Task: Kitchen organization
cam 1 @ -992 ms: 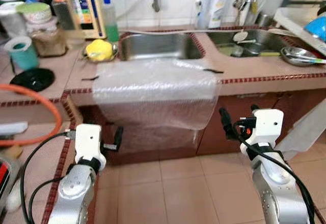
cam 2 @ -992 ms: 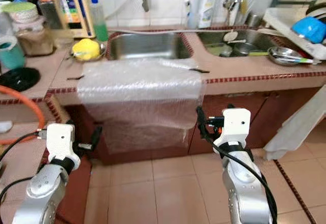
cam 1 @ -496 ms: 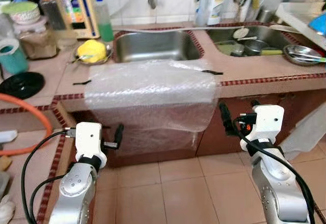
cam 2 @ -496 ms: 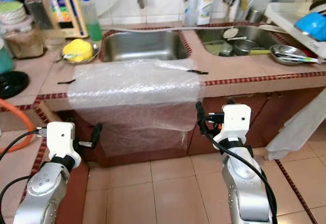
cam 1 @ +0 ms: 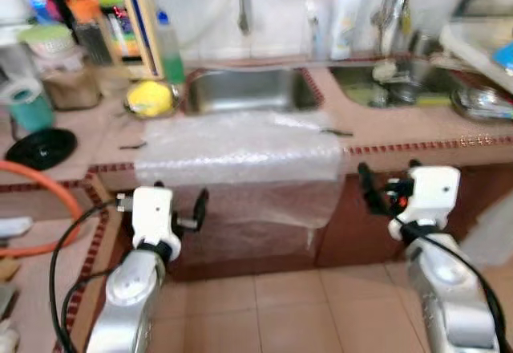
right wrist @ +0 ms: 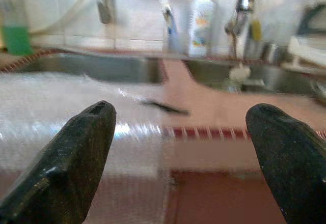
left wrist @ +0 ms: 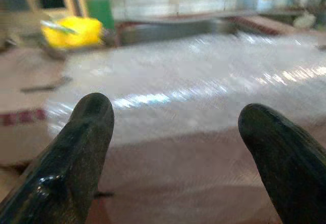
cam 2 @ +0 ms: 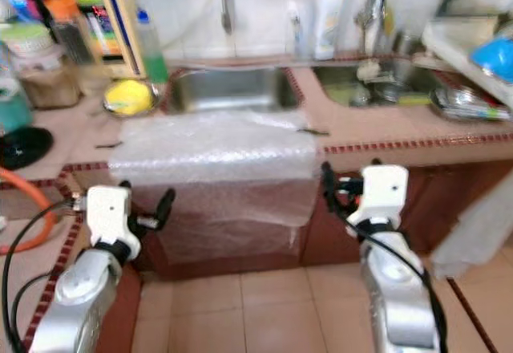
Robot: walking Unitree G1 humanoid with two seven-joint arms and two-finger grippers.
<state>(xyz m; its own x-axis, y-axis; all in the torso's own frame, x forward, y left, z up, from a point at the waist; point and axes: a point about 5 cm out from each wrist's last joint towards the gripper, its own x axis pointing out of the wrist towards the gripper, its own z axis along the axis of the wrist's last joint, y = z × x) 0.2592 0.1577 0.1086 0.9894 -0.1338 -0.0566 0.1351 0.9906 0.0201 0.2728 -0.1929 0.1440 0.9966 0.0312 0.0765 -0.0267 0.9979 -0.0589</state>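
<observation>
Bubble wrap (cam 1: 240, 148) drapes counter beyond both pincers.

The table (cam 1: 88, 132) is carrying a bubble wrap sheet (cam 1: 240, 140), which is draping over its front edge just before the sink (cam 1: 244, 88). A yellow sponge (cam 1: 152, 98) and a black lid (cam 1: 40, 146) are lying left of the sink.
</observation>
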